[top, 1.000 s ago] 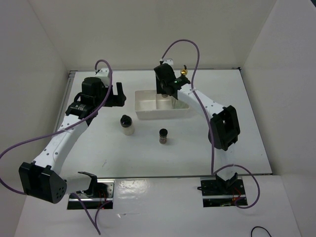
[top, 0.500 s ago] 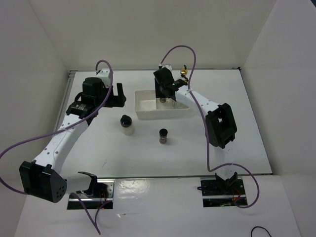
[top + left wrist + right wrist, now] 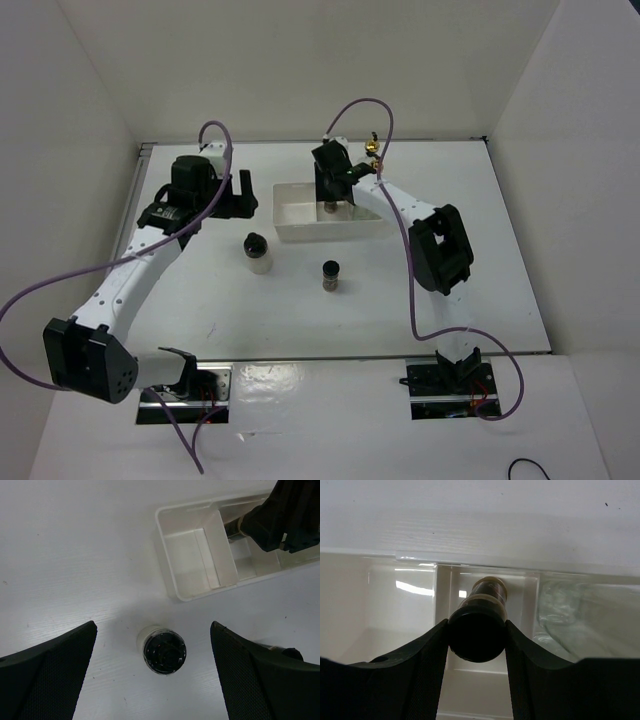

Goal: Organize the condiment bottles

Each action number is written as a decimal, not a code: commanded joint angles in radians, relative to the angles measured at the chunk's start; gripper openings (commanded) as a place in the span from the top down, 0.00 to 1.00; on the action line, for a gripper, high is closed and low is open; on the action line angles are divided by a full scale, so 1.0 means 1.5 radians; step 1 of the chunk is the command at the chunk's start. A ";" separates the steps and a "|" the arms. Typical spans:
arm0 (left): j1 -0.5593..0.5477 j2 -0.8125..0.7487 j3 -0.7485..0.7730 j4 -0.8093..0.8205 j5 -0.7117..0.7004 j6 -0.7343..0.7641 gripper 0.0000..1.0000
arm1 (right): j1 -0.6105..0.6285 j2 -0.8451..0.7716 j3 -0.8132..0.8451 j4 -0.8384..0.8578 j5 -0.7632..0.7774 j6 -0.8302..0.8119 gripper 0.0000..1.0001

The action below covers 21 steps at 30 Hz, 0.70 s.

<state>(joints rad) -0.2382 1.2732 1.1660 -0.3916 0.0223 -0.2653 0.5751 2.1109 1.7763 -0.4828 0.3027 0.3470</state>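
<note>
1. In the right wrist view, I see the right gripper [image 3: 477, 630] clamped on the dark spice jar [image 3: 481, 617] by its black cap, centre frame, at the tray's [image 3: 415, 558] middle compartment.
2. The jar's long axis runs away from the lens, with its base toward the top of the frame.
3. The left gripper [image 3: 152, 625] hangs spread wide above the whitish jar [image 3: 162, 650].

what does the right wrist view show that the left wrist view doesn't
Only the right wrist view: the right hand shut on the dark spice jar at the middle compartment of the white tray, with a clear glass bottle in the next compartment. Only the left wrist view: the open left hand above the whitish jar, which stands on the table near the tray's end compartment. Both: the tray, and the right hand, just a dark shape in the left wrist view.
</note>
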 commanded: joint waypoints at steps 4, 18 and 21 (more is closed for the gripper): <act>-0.003 0.018 0.071 -0.047 0.092 0.031 0.00 | -0.004 0.006 0.018 0.009 0.001 0.002 0.55; -0.003 0.017 0.019 -0.116 0.130 0.023 0.00 | -0.004 0.000 0.086 -0.017 0.013 0.009 0.14; -0.003 0.024 -0.009 -0.094 0.136 0.017 0.00 | -0.004 -0.006 0.102 -0.017 0.013 0.009 0.14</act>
<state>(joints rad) -0.2390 1.3140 1.1809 -0.5644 0.1825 -0.2359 0.5751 2.1197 1.8645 -0.4980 0.3027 0.3542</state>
